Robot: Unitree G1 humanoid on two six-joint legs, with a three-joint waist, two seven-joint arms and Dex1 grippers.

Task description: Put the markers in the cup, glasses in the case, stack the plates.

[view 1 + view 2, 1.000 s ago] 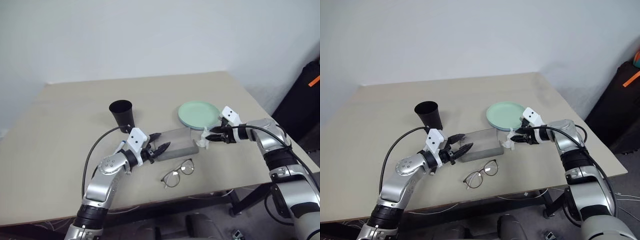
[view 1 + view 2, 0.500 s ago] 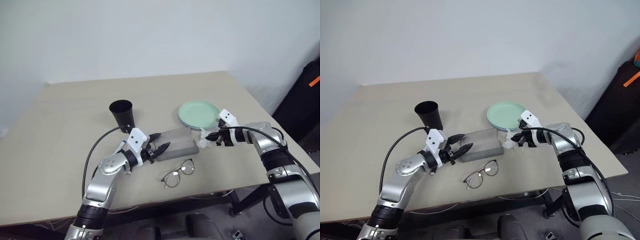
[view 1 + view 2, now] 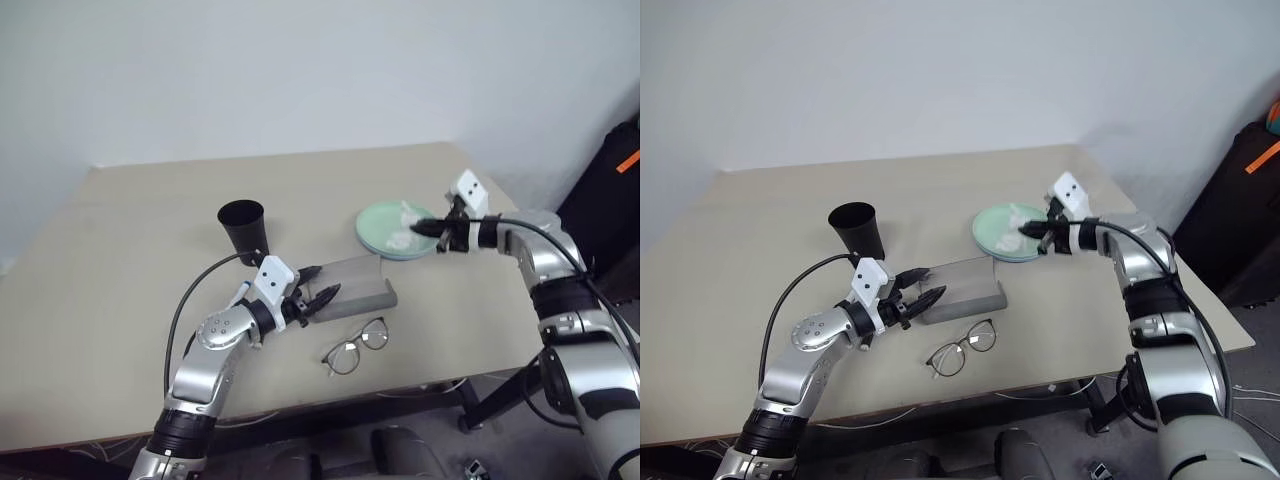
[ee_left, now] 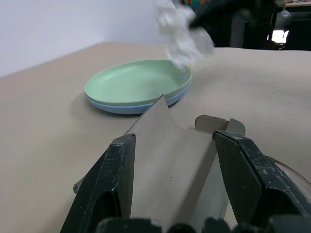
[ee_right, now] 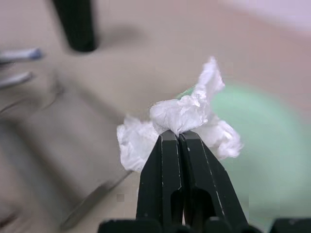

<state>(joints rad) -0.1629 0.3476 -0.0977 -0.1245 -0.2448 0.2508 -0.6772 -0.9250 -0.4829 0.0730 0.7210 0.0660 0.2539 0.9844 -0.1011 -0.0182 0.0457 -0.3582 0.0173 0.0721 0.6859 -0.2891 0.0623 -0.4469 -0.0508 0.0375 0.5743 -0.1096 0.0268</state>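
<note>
Cup (image 3: 243, 227) stands left of table (image 3: 130, 300) centre; far left free.

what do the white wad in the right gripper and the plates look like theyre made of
White wad: likely thin tissue paper, matte; it is crumpled with ragged edges, pinched in the right gripper. Plates: probably plastic, smooth with a soft sheen; mint green stacked on light blue, thin even rims.

You are looking at a bare test room or lab: one plain beige tabletop (image 3: 140, 250) against an unadorned white wall (image 3: 300, 70), with loose cables (image 3: 1240, 392) on the floor.
</note>
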